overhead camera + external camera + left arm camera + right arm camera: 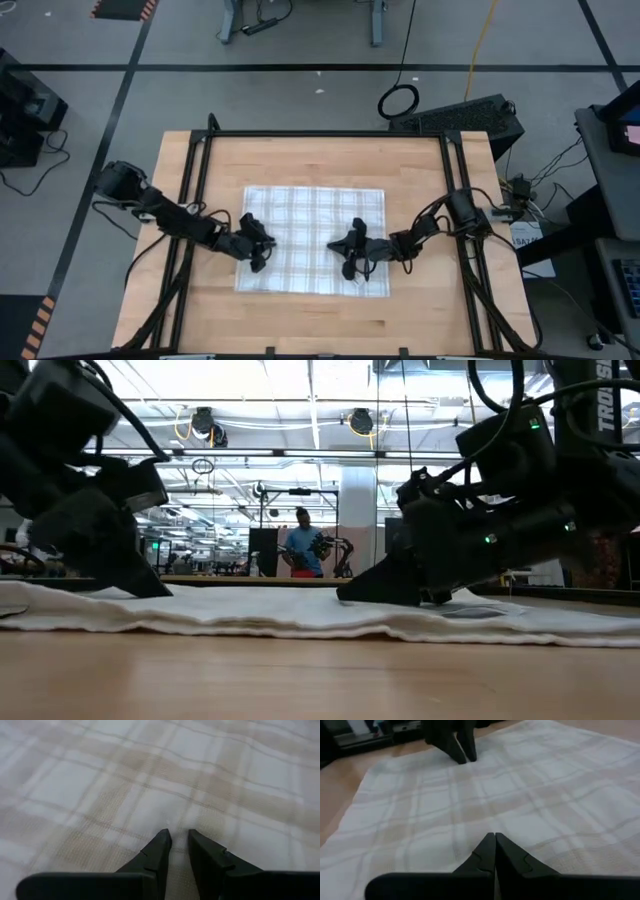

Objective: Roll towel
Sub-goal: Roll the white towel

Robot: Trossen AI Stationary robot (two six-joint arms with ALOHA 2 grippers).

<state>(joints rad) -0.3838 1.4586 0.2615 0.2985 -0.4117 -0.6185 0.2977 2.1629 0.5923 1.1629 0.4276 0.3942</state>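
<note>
The towel [315, 235], white with a faint plaid check, lies spread flat on the wooden table [420, 310]. My left gripper [178, 837] reaches in from the table's left and stands over the towel's left part [268, 244], its fingers a narrow gap apart. My right gripper [495, 836] comes from the table's right, shut, with its tips at the towel's middle [333, 243]. In the low view both grippers [160, 590] [342, 598] come down to the cloth [300, 615]. The right wrist view shows the left gripper [462, 756] farther off on the towel [495, 795]. My left gripper rests its fingertips [164, 839] on the towel's top face [177, 827], near its left edge, slanting down from the table's left. No cloth shows gathered between the fingers, and the towel lies flat. My right gripper sets its shut fingertips [490, 840] on the towel's top face [495, 827] near its middle, slanting down from the table's right. The cloth there lies flat on the table.
Black frame rails [200, 170] run along the table's left, right and far sides. Bare wood [300, 320] shows between the towel and the near edge. A person [300, 545] stands far off in the room behind.
</note>
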